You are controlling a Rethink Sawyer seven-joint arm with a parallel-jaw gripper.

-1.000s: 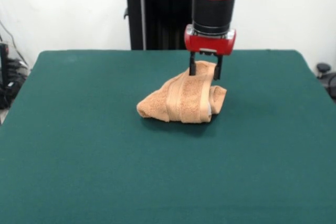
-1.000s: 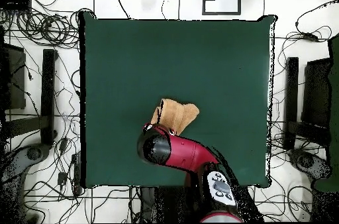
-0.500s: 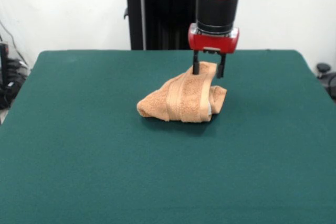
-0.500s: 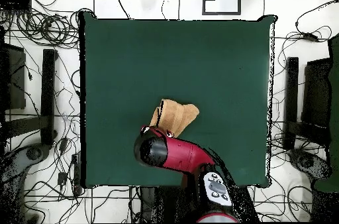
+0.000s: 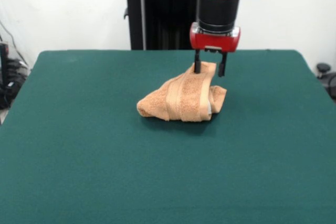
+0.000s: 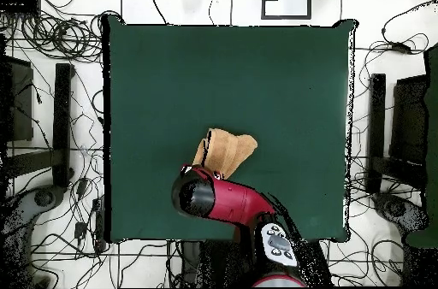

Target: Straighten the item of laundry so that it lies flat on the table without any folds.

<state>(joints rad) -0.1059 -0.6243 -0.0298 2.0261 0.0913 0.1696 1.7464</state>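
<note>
Towel [image 5: 182, 98] lies crumpled in an orange-tan heap near the middle of the green table [image 5: 79, 145], its band stripes running up over the folds. In the front view its length runs left to right, rising toward the right. The gripper [image 5: 209, 68] has its fingers spread around the highest edge.

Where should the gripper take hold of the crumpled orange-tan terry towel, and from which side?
Probably at the raised far peak of the orange-tan terry towel, coming straight down from above. The towel is bunched into a mound on the dark green table, and that peak stands highest. The open gripper already hangs there, its fingers either side of it.
</note>
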